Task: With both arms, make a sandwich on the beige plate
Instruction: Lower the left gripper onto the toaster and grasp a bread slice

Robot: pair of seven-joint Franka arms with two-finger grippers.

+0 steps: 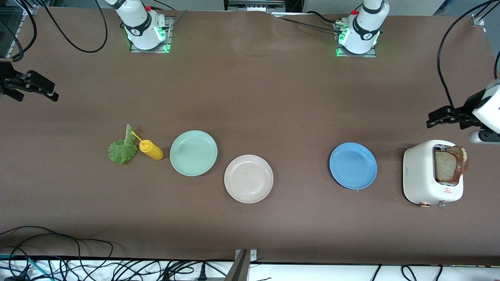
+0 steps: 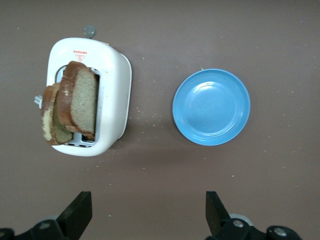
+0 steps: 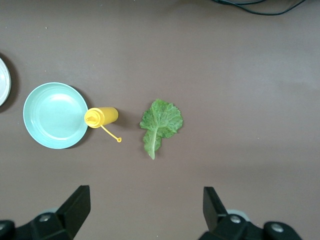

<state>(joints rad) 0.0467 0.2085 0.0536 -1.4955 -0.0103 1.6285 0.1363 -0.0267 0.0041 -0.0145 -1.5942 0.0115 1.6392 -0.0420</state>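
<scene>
The beige plate (image 1: 248,178) lies bare near the table's middle. Two brown bread slices (image 1: 449,166) stand in a white toaster (image 1: 424,177) at the left arm's end; they also show in the left wrist view (image 2: 75,105). A green lettuce leaf (image 1: 122,150) lies flat at the right arm's end and shows in the right wrist view (image 3: 160,122). My left gripper (image 1: 439,117) hangs open and empty over the table beside the toaster (image 2: 112,90); in its wrist view (image 2: 149,210) the jaws stand wide apart. My right gripper (image 1: 37,93) is open and empty over the table's right-arm end, as its wrist view (image 3: 145,207) shows.
A yellow squeeze bottle (image 1: 151,149) lies on its side between the lettuce and a mint-green plate (image 1: 193,152). A blue plate (image 1: 353,166) sits between the beige plate and the toaster. Cables run along the table's near edge.
</scene>
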